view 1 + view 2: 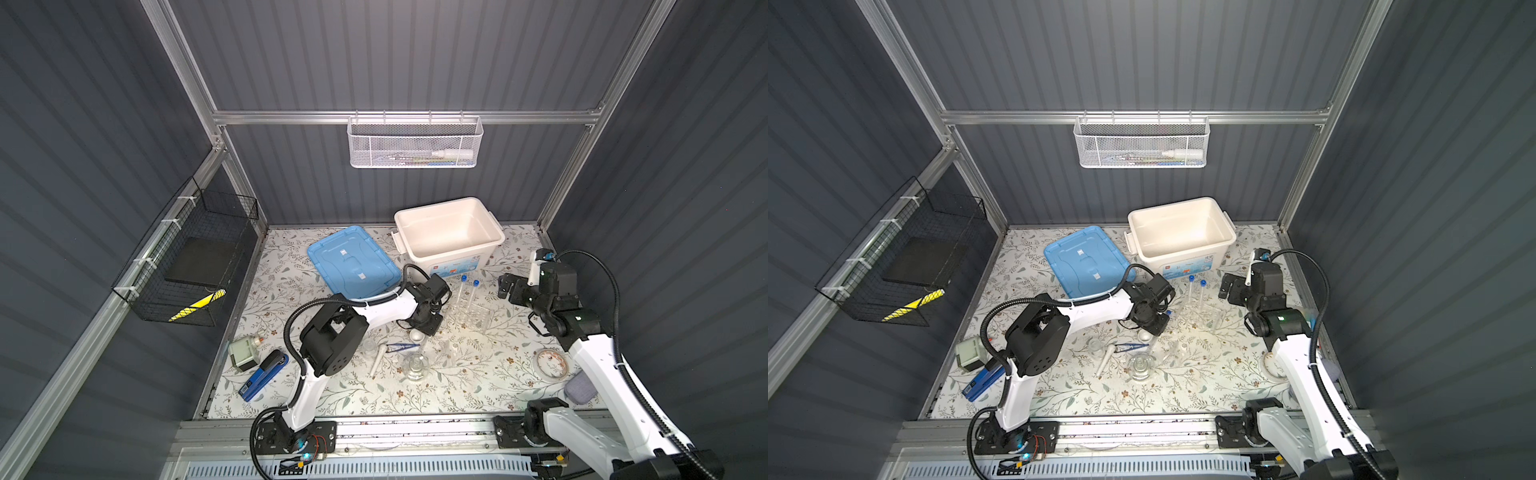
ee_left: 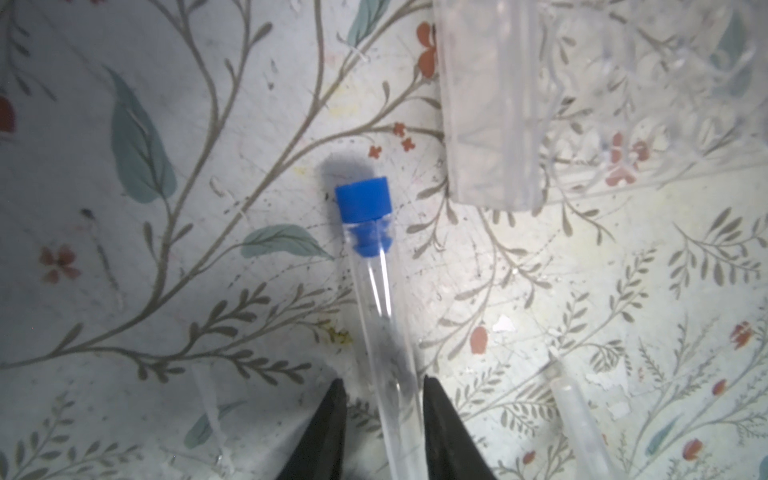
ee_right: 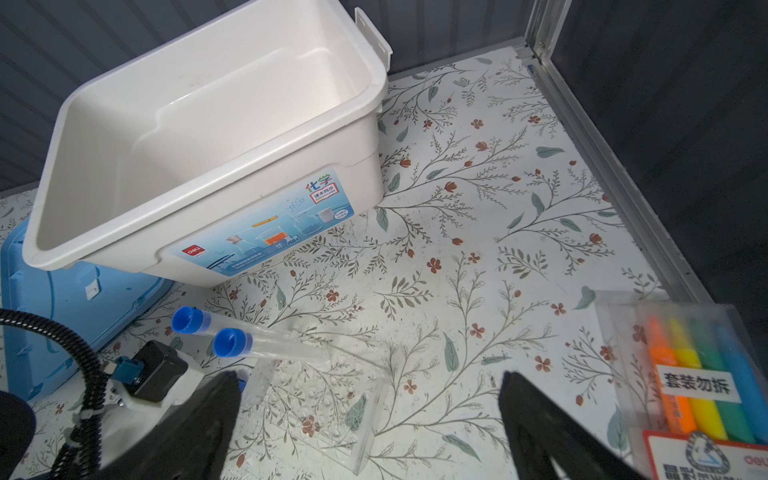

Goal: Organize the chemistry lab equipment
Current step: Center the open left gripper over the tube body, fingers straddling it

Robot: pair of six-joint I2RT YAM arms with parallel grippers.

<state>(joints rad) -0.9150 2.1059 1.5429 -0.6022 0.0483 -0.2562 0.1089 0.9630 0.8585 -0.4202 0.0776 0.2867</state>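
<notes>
Left wrist view: my left gripper (image 2: 382,384) sits low over a blue-capped test tube (image 2: 376,291) lying flat on the table (image 2: 124,249). Fingers are either side of the glass with a sliver of gap on one side, so not clamped on it as far as I can see. The clear tube rack (image 2: 490,124) is just beside the cap end. My right gripper (image 3: 370,384) gapes wide with nothing in it, off to the rack's right, toward the back right corner

Progress, my call: early. The white bin (image 1: 440,253) at the back edge is empty, blue lid (image 1: 353,266) off and beside it. Done: two tubes (image 3: 266,349) standing in the rack. Left: the third tube, then the loose stuff mid-table toward the front edge

Counts:
- capped tubes 3 (2 racked, 1 down)
- rack 1
- white bowl (image 1: 417,334) 1
- pestle (image 1: 377,360) 1
- blue tweezers (image 1: 400,347) 1
- glass vessels (image 1: 415,365) at least 3, clear on clear, can't be sure
- bin 1, lid 1
- not lab gear: stapler (image 1: 264,374) 1 near the left edge, marker pack (image 3: 702,374) 1 by the right edge
</notes>
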